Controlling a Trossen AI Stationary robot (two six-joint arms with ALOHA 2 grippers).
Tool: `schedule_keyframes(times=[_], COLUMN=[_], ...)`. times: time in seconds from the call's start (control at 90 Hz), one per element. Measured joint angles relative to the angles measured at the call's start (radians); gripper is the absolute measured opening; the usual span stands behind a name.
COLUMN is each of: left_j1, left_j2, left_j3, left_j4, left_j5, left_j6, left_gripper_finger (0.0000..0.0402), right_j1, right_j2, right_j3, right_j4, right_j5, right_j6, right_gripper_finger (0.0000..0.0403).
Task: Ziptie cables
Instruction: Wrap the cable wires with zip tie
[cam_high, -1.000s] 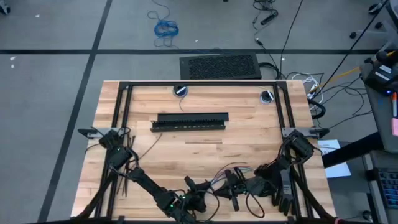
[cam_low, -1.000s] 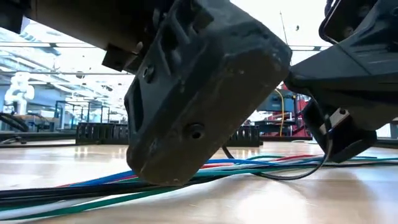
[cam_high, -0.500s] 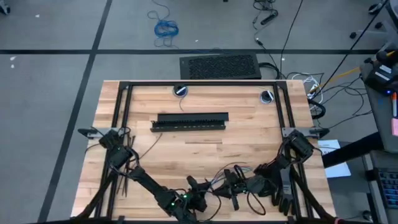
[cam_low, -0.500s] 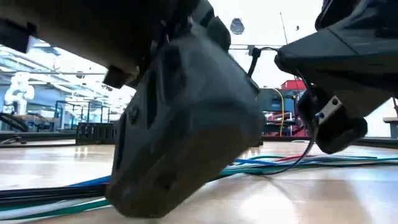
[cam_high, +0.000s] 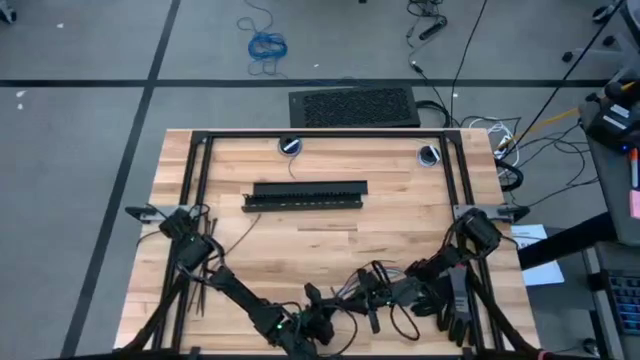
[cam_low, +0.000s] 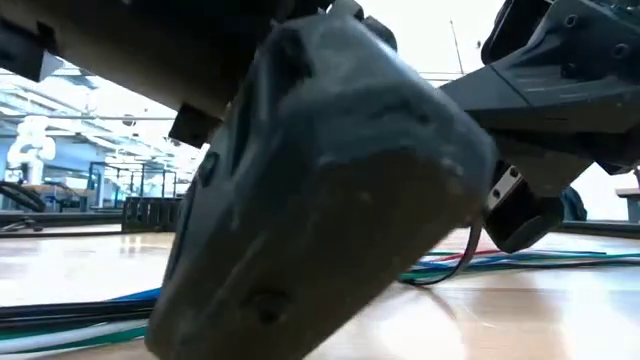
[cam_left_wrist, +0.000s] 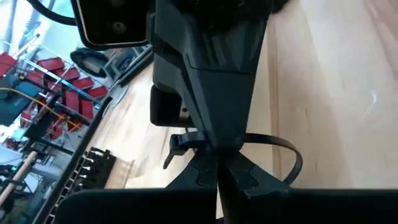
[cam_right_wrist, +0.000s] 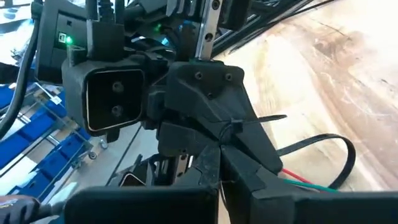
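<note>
Risk of ziptie (cam_right_wrist: 311, 149) loop slipping off cables (cam_low: 520, 262) at six o'clock: left gripper (cam_left_wrist: 219, 163) and right gripper (cam_right_wrist: 219, 146) pinching it nose-to-nose.

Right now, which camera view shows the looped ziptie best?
The right wrist view: the ziptie curves in a clear loop, its head between both hands. The left wrist view shows the loop too, partly hidden. The low view shows part of it; the high view doesn't resolve it.

Wooden table (cam_high: 400, 215): long black bar (cam_high: 305, 194) mid-top; cables (cam_low: 520, 262) at near edge.
</note>
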Motion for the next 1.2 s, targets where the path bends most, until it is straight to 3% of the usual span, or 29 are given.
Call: schedule_keyframes(times=[0.411, 0.878, 1.2], left_j1=[0.004, 0.004, 0.006], left_j2=[0.000, 0.003, 0.005], left_j3=[0.000, 0.000, 0.001], left_j4=[-0.017, -0.010, -0.008], left_j5=[0.088, 0.072, 0.023], left_j6=[-0.076, -0.105, -0.104], left_gripper_finger=[0.0000, 0.0000, 0.0000], right_j1=[-0.035, -0.016, -0.017], right_j2=[0.000, -0.004, -0.005], right_j3=[-0.002, 0.003, 0.003], right_j4=[-0.023, -0.089, -0.138], right_j5=[-0.026, 0.010, -0.029], right_j6=[0.012, 0.049, 0.049], right_gripper_finger=[0.0000, 0.0000, 0.0000])
